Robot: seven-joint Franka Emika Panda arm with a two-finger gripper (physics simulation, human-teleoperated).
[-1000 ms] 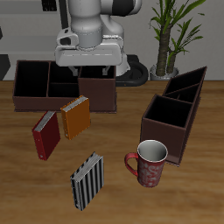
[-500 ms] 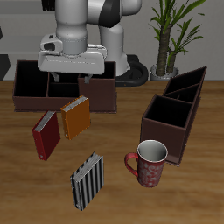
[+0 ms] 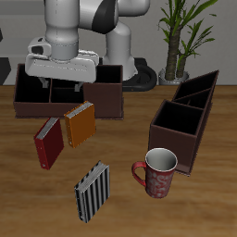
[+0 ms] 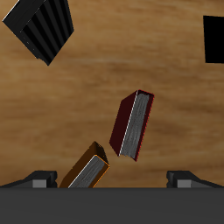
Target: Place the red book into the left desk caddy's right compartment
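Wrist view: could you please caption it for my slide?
Open gripper above the red book, orange book alongside.

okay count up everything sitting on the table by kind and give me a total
Books: 3, the red book, the orange book, the striped book
Desk caddies: 2, the left desk caddy, the angled caddy
Mugs: 1, the red mug
Total: 6
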